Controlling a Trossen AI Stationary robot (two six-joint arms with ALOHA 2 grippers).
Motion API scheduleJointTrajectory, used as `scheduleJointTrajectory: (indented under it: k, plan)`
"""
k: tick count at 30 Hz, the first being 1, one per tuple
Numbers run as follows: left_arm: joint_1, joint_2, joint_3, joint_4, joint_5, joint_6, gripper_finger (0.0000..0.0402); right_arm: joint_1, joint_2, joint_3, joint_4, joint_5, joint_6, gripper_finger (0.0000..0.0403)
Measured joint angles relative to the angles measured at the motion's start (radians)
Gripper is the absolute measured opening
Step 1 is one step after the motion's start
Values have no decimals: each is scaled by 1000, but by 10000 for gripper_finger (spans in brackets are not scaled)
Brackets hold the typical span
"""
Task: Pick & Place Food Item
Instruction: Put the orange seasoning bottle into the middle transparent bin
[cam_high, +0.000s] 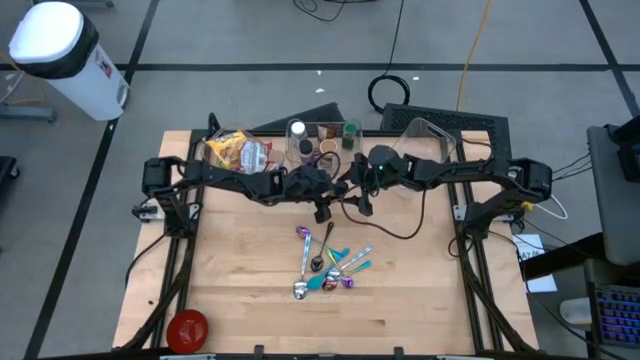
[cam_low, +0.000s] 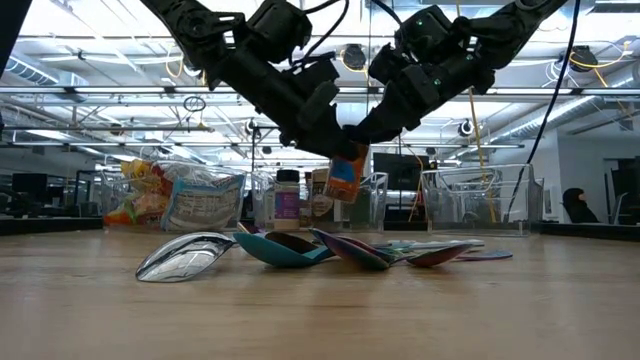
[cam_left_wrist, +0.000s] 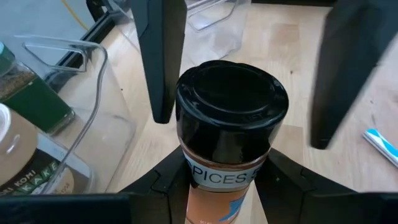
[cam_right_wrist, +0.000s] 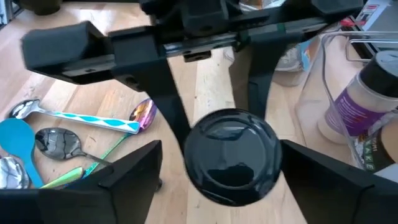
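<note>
Spice jar (cam_low: 345, 176), black lid, orange contents, held above counter (cam_high: 250, 300) over spoon pile (cam_high: 325, 268), clamped in left gripper (cam_left_wrist: 227, 180) fingers. Right gripper (cam_right_wrist: 233, 155) fingers spread wide either side of lid, not gripping. Clear bin (cam_high: 318, 142) at back holds several jars. Second clear bin (cam_high: 430, 138) beside it. Snack bags (cam_high: 238, 152) to left.

Both pincers (cam_low: 345, 150) together, mid-air.
</note>
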Motion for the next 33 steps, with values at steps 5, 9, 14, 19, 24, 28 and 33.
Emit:
scheduleJointTrajectory:
  k: [5,9,14,19,24,28,33]
  plan:
    - [-2,0,0,7,2,0,155,0,0,0,0,1,-1,252]
    - [-2,0,0,7,6,-1,163,0,0,0,1,5,-4,198]
    - [-3,0,-1,13,4,-44,193,0,0,0,0,-1,-7,194]
    - [-10,-24,-2,0,4,-37,238,-3,-29,0,-12,-1,-6,194]
    - [-2,-130,0,-128,0,30,271,-22,-124,0,-85,25,32,200]
    - [18,-224,0,-232,-1,-37,286,-29,-216,0,-142,149,49,195]
    - [23,-285,0,-333,0,-72,290,-29,-268,0,-57,326,48,195]
